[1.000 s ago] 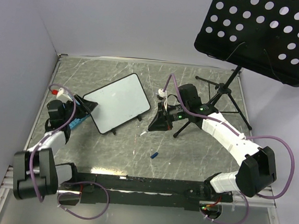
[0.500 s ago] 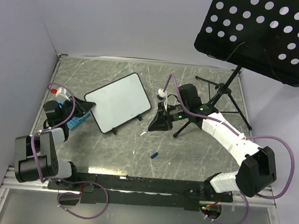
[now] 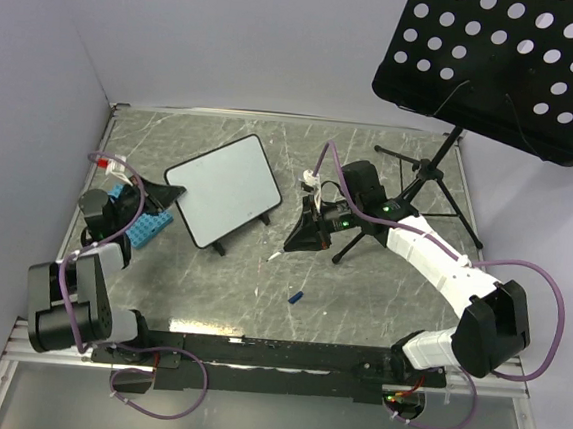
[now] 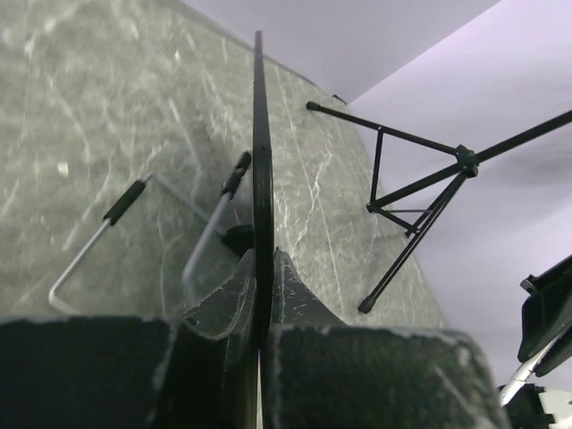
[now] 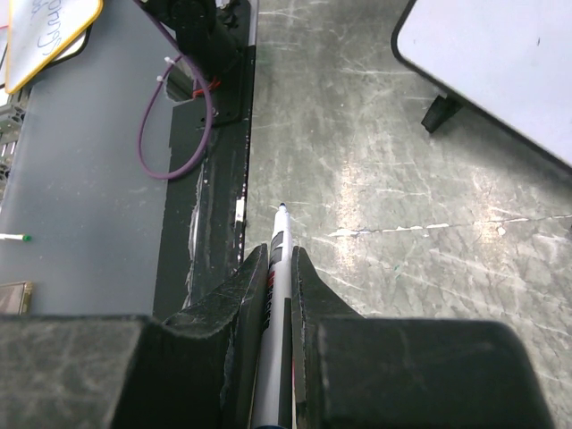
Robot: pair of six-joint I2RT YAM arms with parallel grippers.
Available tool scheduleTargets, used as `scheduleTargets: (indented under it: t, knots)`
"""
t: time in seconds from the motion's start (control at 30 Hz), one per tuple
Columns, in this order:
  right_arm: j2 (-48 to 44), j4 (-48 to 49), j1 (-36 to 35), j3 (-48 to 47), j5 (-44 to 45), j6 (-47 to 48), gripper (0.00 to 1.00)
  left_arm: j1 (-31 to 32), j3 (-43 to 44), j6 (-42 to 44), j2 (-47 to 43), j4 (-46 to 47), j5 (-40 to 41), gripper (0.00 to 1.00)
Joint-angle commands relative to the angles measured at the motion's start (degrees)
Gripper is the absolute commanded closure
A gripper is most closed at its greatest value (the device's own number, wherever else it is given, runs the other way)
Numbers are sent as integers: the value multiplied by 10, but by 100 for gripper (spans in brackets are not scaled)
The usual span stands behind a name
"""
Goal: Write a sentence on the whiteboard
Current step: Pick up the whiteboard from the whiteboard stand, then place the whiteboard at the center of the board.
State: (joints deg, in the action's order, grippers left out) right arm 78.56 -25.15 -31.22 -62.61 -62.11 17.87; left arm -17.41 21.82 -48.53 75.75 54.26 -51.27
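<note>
Two sets of fingers are pinched tight. The left gripper (image 4: 261, 268) squeezes the thin black edge of the whiteboard (image 3: 224, 187), at the board's nine o'clock side. The right gripper (image 5: 279, 264) holds a marker (image 5: 281, 234), tip out, off at the board's three o'clock, not touching it. No sentence is on the board. I think the left should hold firm while the right sets the tip down softly near eleven o'clock.

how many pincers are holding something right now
2. The left pincer is shut on the left edge of the whiteboard; the right pincer, to the board's right, is shut on a marker. Both are in plain view.
</note>
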Motion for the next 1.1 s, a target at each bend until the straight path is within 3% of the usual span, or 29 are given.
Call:
scheduleTargets:
  t: [0.0,0.27,0.47,0.7,0.87,1.07]
  knots:
    - [-25,9,2,-16,-15,13,100,-3,48,19,-45,46,-19,99]
    - [-25,11,2,-16,-7,10,100,20,71,-71,-14,155,-30,99]
    - [-39,12,1,-23,18,18,100,122,77,-47,-35,108,60,99]
    - [-62,87,-29,-29,137,20,100,208,-8,-130,-42,224,174,99]
    - [-26,150,-65,-58,211,17,100,227,-34,-124,-49,228,199,99]
    - [7,249,-130,-30,365,16,100,229,-54,-125,-32,251,196,99]
